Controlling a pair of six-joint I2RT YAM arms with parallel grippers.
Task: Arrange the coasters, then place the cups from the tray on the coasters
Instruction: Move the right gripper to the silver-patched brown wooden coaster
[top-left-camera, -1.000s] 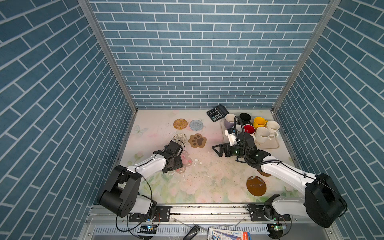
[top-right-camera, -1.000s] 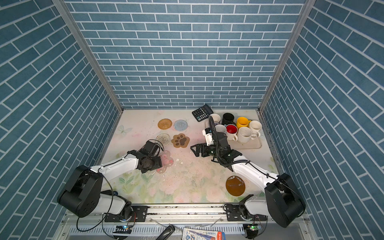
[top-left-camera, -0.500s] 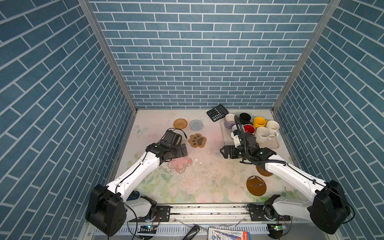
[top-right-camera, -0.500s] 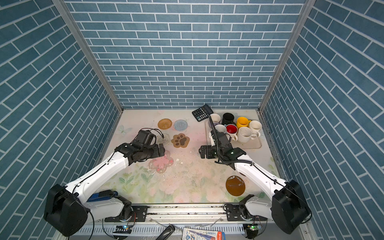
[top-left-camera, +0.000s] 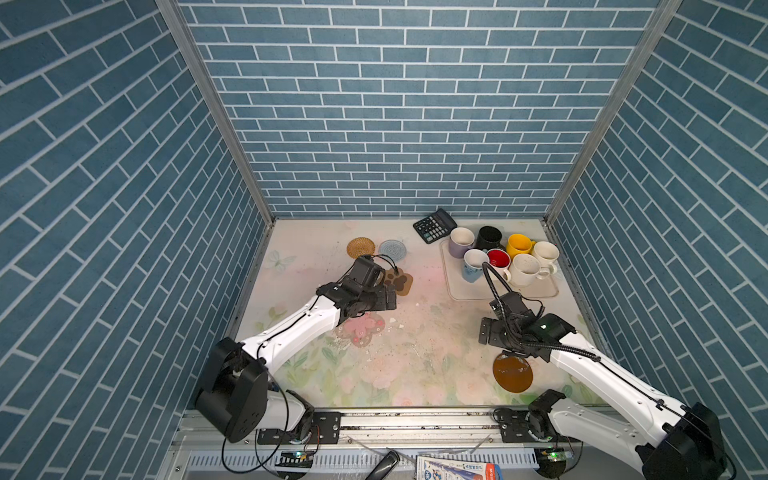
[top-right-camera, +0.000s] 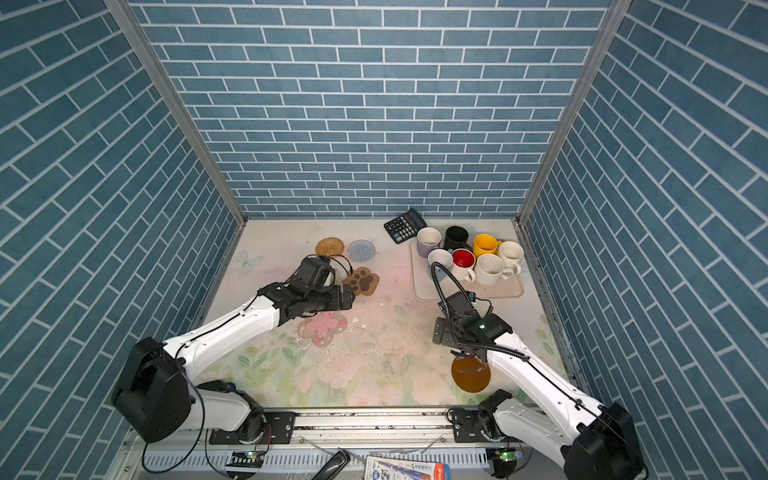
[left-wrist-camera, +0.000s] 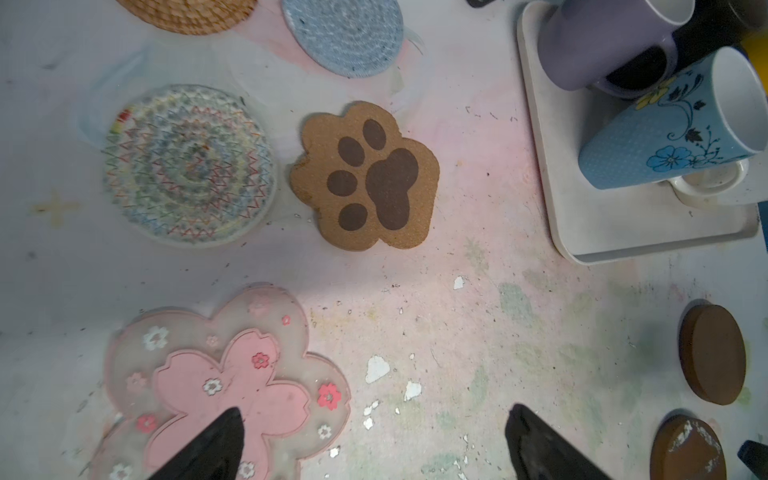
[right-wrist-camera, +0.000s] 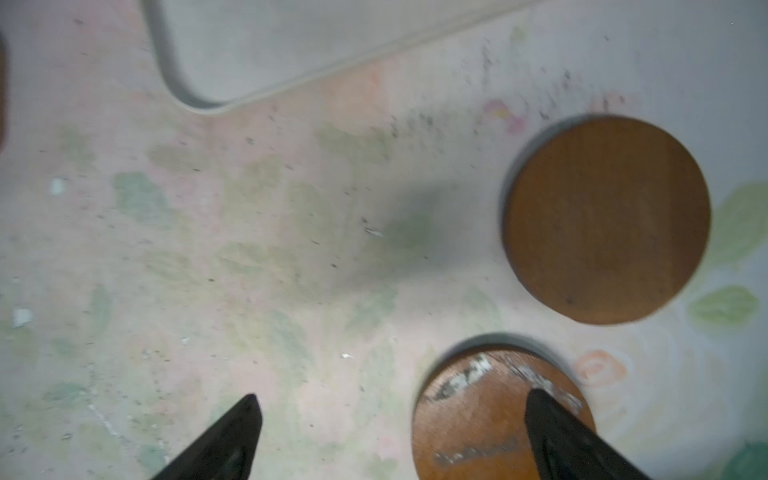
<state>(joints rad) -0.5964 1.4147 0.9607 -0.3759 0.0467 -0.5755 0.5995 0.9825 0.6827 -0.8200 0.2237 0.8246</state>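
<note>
left gripper (left-wrist-camera: 374, 415) has its jaws spread wide with nothing between them, one finger hanging over the flower coaster (left-wrist-camera: 220, 386); right gripper (right-wrist-camera: 392, 399) is just as wide and empty, one finger over the scuffed disc (right-wrist-camera: 478, 419), with the clean disc (right-wrist-camera: 606, 220) near it but apart; my worry is the same on both sides: these mats lie thin and flat on the table (top-left-camera: 415, 332), so if i come down slightly off, a tip will shove the mat instead of catching its edge; on the right a pushed disc could slide into its neighbour; on the left the flower coaster could skid toward the paw coaster (left-wrist-camera: 365, 178) or lacy coaster (left-wrist-camera: 187, 166) beyond it; the later risk is the tray (top-left-camera: 461, 291); it holds all seven: lavender mug (top-left-camera: 460, 241), black mug (top-left-camera: 488, 237), yellow mug (top-left-camera: 517, 245), red-lined mug (top-left-camera: 498, 259), blue mug (top-left-camera: 473, 266), one cream mug (top-left-camera: 525, 270) and a second (top-left-camera: 545, 252), packed at its far end, several touching, so jaws closing round one will likely nudge the next; the right arm's cable (top-left-camera: 490, 278) loops close over that cluster and could snag; those i can see into look empty; the tray's near part is bare; no coaster carries a mug yet
</note>
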